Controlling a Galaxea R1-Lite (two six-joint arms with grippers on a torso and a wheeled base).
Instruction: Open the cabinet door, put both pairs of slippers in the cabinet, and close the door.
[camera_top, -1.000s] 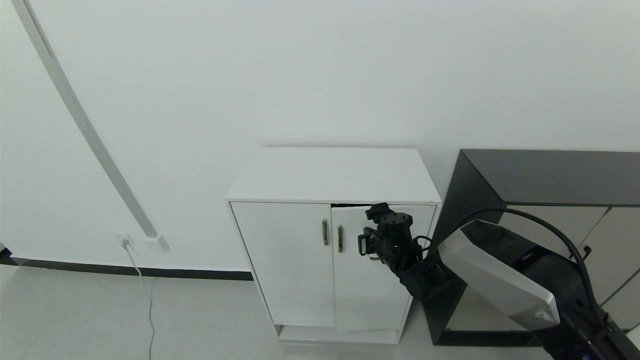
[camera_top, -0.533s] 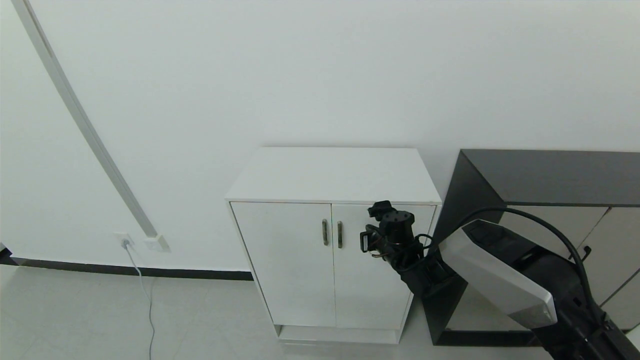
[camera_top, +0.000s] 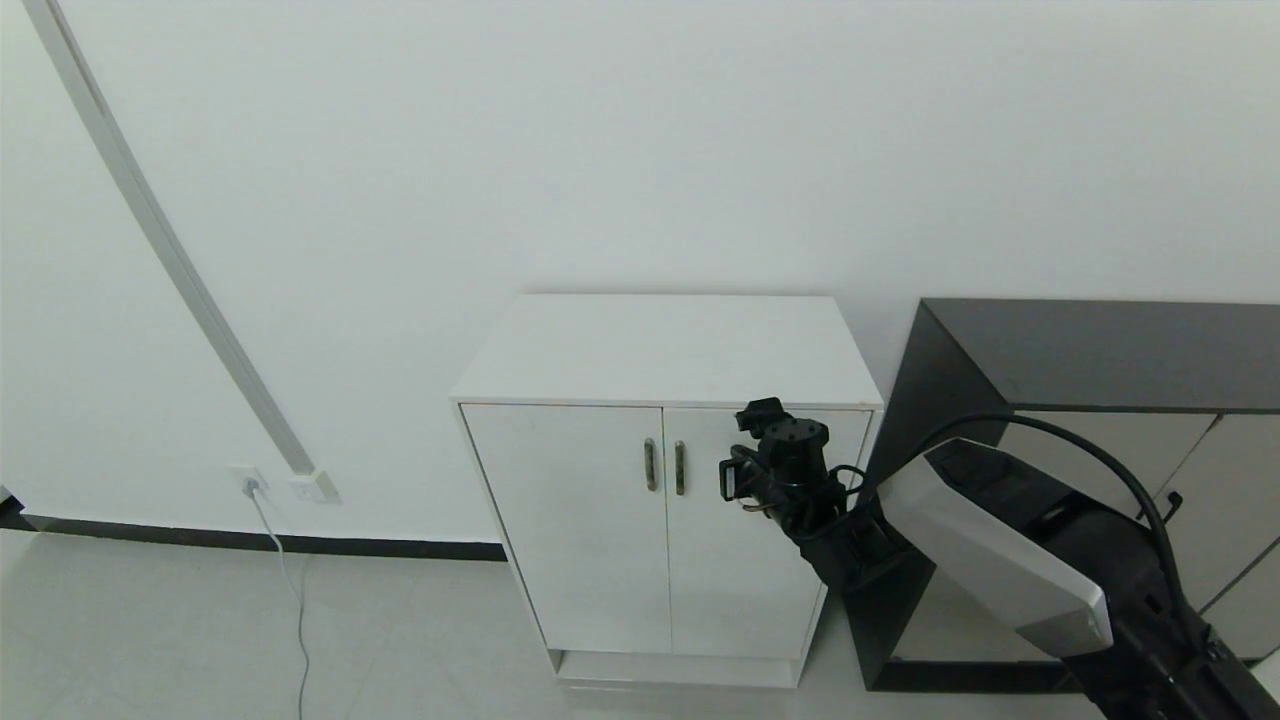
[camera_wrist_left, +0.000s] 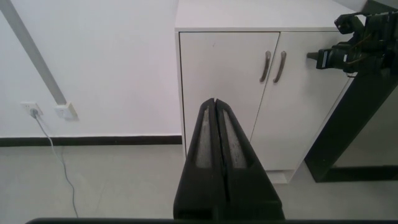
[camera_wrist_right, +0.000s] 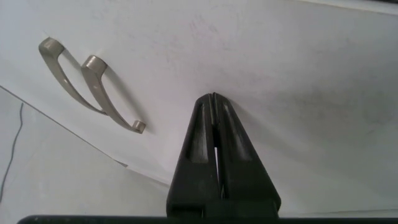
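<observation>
**Shut door may spring back when the arm leaves**

The white cabinet stands against the wall with both doors flush. The right gripper, jaws together and empty, has its tip at the face of the right door, beside the handles; whether it actually touches cannot be told. The left gripper, jaws also together and empty, hangs well back from the cabinet.

The likely trouble is at the release. If the door has no catch, it could drift open as the arm leaves. A harder push could shove the light cabinet against the wall. A sideways retreat could hook the nearer handle and drag the door out. With the doors shut, whether the slippers are inside cannot be checked.

Count: one white cabinet, two doors, two handles side by side at the middle seam, two grippers, and one dark cabinet just beside the white one.
</observation>
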